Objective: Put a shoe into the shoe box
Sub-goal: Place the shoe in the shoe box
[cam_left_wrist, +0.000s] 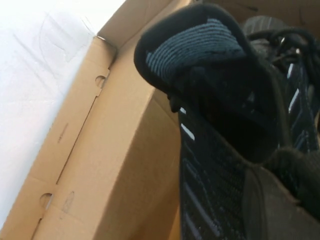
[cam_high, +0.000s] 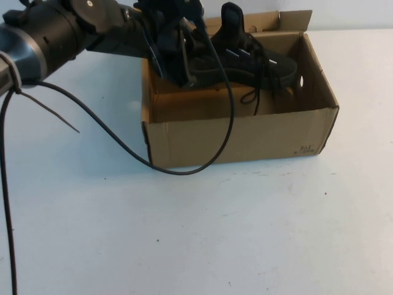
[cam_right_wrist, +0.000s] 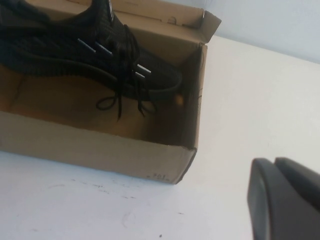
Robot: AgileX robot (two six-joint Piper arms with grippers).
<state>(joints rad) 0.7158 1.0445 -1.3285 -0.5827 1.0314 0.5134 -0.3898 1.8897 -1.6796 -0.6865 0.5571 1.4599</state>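
Observation:
The black mesh shoe [cam_high: 258, 61] hangs inside the open brown cardboard shoe box [cam_high: 245, 138], toe toward the box's right end, laces dangling just above the floor. My left gripper [cam_high: 179, 58] reaches into the box's left end and is shut on the shoe's heel. In the left wrist view the shoe's heel and collar [cam_left_wrist: 225, 100] fill the frame beside the box wall [cam_left_wrist: 115, 165], and one of the fingers [cam_left_wrist: 280, 210] presses on the mesh. My right gripper [cam_right_wrist: 272, 167] is shut and empty over the table, apart from the box's near right corner [cam_right_wrist: 175, 165]; its view shows the shoe [cam_right_wrist: 100, 55].
The left arm's black cable [cam_high: 184, 166] loops down over the box's front wall. A raised flap [cam_high: 295, 19] stands at the box's far right corner. The white table [cam_high: 184, 233] spreads in front of and beside the box.

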